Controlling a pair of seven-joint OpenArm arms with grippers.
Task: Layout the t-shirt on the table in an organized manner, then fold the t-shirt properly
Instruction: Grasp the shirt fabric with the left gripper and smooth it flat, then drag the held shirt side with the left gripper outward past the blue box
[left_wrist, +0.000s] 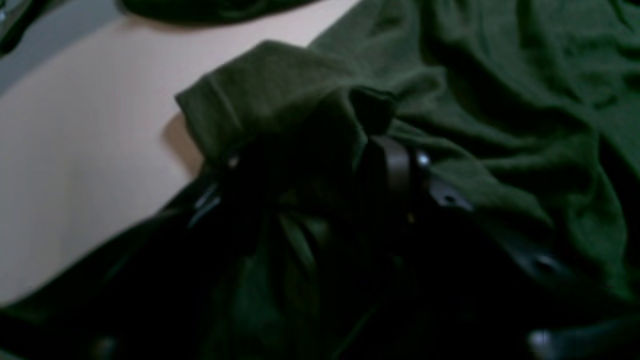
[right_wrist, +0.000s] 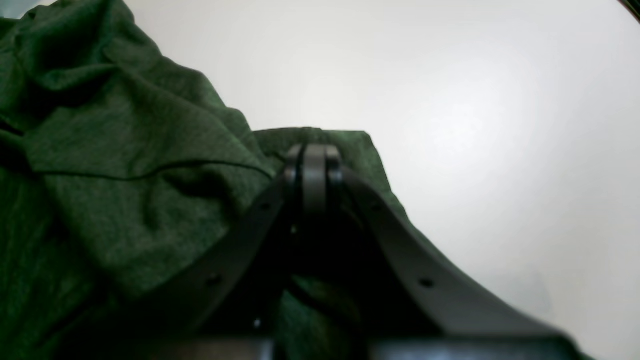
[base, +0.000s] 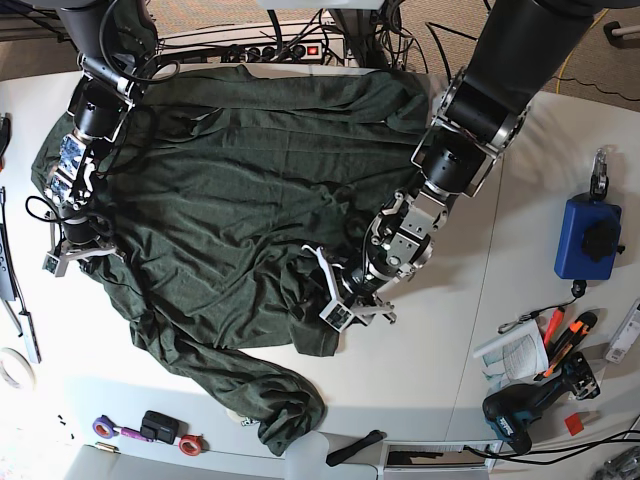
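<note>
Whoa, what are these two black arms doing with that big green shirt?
They are spreading a dark green t-shirt out on a white table. The right pincer is shut on the cloth at one edge. The left pincer has a bunched sleeve end between its fingers near the middle front. The shirt is crumpled, with one sleeve trailing toward the table's near edge, so no folding has begun.

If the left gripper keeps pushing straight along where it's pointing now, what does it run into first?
The left gripper points down into the t-shirt, so it would likely meet the bunched green cloth first, with the table right beneath. Depth is unclear here.
</note>
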